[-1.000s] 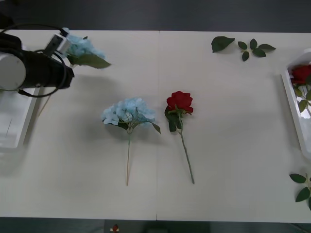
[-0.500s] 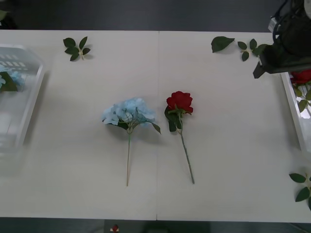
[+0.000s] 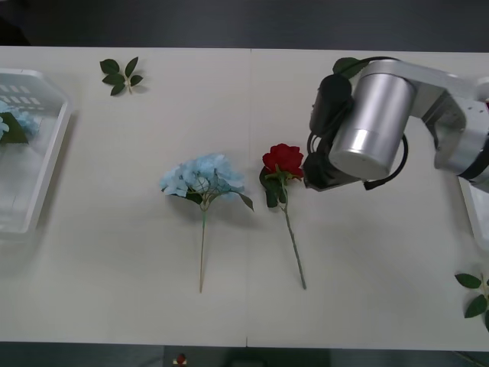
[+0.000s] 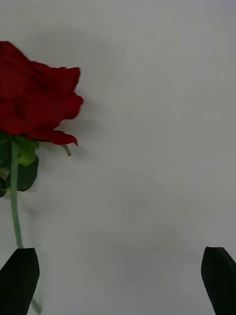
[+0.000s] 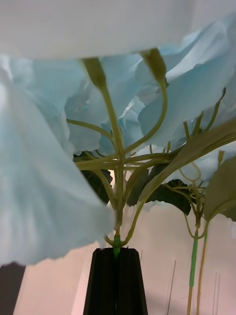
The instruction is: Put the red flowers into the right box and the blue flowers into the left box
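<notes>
Red rose (image 3: pixel 283 160): I see a deep-red bloom on a thin green stem, lying mid-bench.
Right tool (image 4: pixel 118 280): fingers spread wide, just beside the bloom, bare bench (image 3: pixel 367 252) between them.
Left tool (image 5: pixel 117 280): fingers pressed together, pinching a blue flower's (image 5: pixel 59 147) stem.
Blue cluster (image 3: pixel 203 177): near the rose, apart.
Left box (image 3: pixel 53 138): at the bench's left edge.

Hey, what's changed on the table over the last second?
The right arm swung in from the right box toward the middle; the right gripper, open, now hovers beside the red rose. The left arm left the front view, its left gripper shut on a blue flower stem. Table flowers unmoved.
</notes>
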Robot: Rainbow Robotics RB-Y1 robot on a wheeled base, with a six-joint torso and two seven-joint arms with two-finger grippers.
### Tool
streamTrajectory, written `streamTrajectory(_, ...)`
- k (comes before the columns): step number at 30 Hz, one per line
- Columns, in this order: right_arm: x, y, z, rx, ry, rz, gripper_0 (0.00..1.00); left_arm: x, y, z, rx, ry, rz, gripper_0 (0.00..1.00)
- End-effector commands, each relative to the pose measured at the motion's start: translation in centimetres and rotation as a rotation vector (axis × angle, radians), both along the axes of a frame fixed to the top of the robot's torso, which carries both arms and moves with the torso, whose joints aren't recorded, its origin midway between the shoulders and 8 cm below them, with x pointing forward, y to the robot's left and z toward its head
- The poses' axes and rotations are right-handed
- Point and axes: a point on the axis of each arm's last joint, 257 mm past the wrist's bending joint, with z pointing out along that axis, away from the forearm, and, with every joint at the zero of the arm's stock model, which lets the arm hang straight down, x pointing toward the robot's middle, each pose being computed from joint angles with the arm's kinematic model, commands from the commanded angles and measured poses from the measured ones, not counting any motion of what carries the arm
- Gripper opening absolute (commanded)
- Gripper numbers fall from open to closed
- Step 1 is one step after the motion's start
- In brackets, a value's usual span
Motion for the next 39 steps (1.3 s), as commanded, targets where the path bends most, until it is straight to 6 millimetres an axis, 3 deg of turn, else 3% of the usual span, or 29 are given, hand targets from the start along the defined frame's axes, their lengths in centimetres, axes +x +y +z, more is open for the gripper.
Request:
streamTrajectory(1,1.2,3.1,-0.3,0.033,-0.012,0.002,0.96,2.8,0.1,2.2,0.0,-0.034,0.008,0.0)
streamTrajectory(5,1.5,5.1,-1.8,0.033,-0.003,0.01,0.96,4.2,0.1,1.6,0.005,-0.042,0.01,0.0)
streamTrajectory(12,1.8,7.1,-3.9,0.02,-0.001,0.036,0.96,5.1,-0.6,-0.3,0.004,-0.048,-0.001,0.0)
streamTrajectory(24,0.4,6.6,-7.8,-0.032,0.002,0.095,0.96,5.3,-2.0,-2.1,-0.035,-0.039,-0.019,0.03)
streamTrajectory(27,0.4,6.5,-8.4,-0.04,0.004,0.089,0.93,5.2,-2.3,-2.6,-0.052,-0.035,-0.021,0.22)
streamTrajectory(28,0.4,6.6,-8.6,-0.041,0.007,0.088,0.88,5.1,-2.8,-2.9,-0.079,-0.027,-0.03,0.39)
streamTrajectory(31,0.7,6.5,-9.0,-0.04,0.005,0.082,0.72,5.0,-4.6,-3.4,-0.146,-0.001,-0.058,0.69)
streamTrajectory(33,0.8,6.5,-9.2,-0.04,0.003,0.081,0.65,4.4,-5.2,-3.6,-0.188,0.014,-0.066,0.78)
streamTrajectory(36,0.9,6.5,-9.6,-0.039,0.0,0.079,0.4,2.9,-7.1,-2.9,-0.307,0.035,-0.108,0.95)
streamTrajectory(37,0.8,6.4,-9.8,-0.04,0.001,0.08,0.29,2.3,-7.9,-2.6,-0.337,0.046,-0.129,0.98)
streamTrajectory(39,0.8,6.4,-9.8,-0.039,0.0,0.078,0.19,1.7,-9.3,-2.2,-0.374,0.068,-0.166,1.0)
